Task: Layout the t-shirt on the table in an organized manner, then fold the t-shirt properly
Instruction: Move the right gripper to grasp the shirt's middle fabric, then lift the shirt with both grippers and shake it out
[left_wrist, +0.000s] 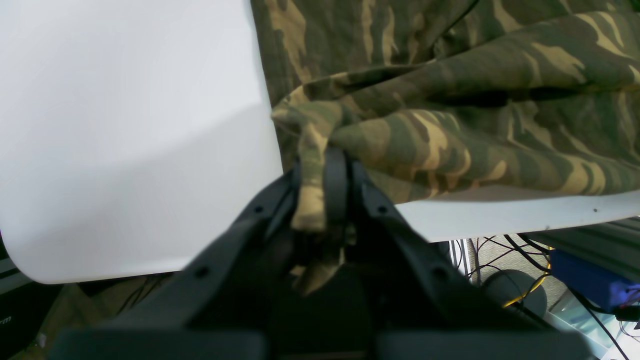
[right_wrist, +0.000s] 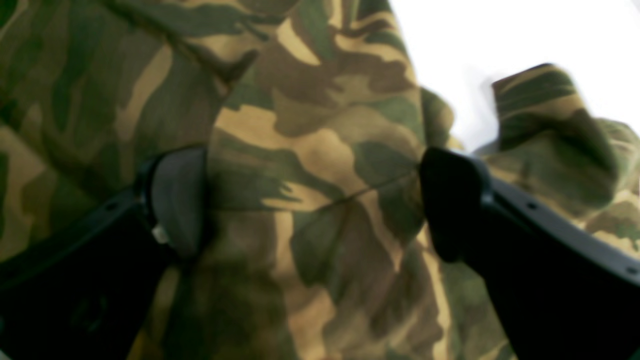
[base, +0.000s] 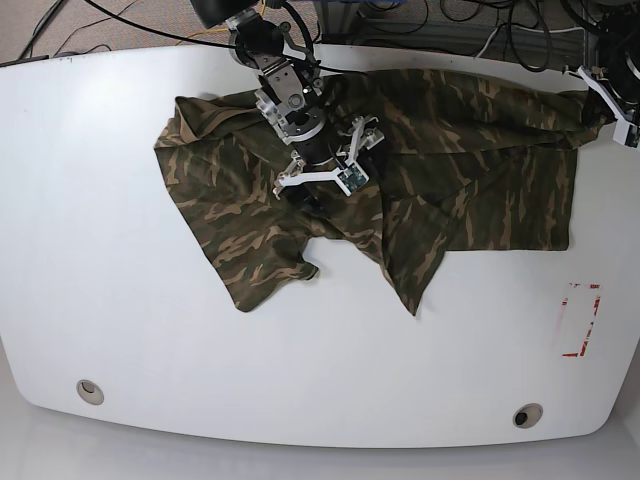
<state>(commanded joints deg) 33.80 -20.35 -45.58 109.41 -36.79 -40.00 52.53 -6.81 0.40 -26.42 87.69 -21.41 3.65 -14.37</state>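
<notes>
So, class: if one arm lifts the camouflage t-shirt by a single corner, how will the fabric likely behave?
The t-shirt is probably floppy: it lies creased and folded over itself on the table. A corner bunches limply where the left gripper pinches it in its shut jaws, so the rest would likely hang and drag. It probably won't slide freely, since its folds hold in place.
</notes>
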